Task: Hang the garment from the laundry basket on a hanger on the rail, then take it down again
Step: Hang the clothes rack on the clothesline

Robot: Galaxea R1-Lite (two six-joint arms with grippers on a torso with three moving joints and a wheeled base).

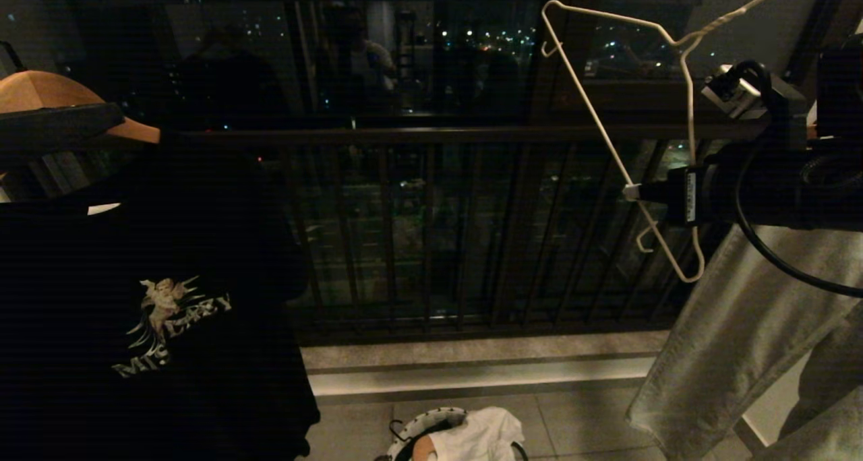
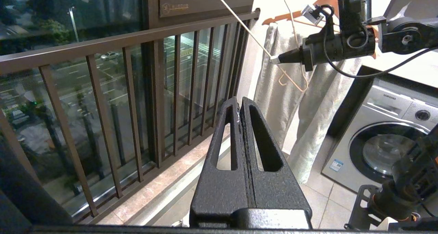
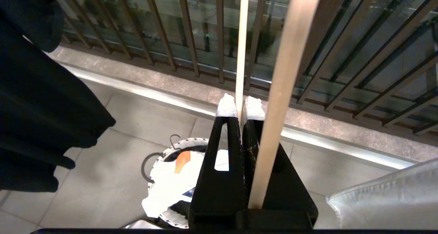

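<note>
**A:** So which step is this? The right gripper (image 1: pixel 630 192) is clamped on the bottom bar of the hanger (image 1: pixel 610 147), fingertips (image 3: pixel 226 106) pinched tight on the thin white wire. The hanger sits tilted up in the air in front of the balcony railing (image 1: pixel 418 136), near some grey trousers (image 1: pixel 735 340).

**B:** Looks like fetching the hanger, step 1 basically. Can't spot the red garment anywhere. The laundry basket (image 3: pixel 160 152) is on the floor by the sill, below the gripper, with a white T-shirt (image 1: pixel 482 434) on top, so I'd guess it's buried underneath.

**A:** And the left gripper (image 2: pixel 239 107)?

**B:** Fingers pressed together, holding nothing, held up high beside the railing. Next it probably has to open, reach into the basket and dig the shirt out once the right lets go of the hanger.
</note>
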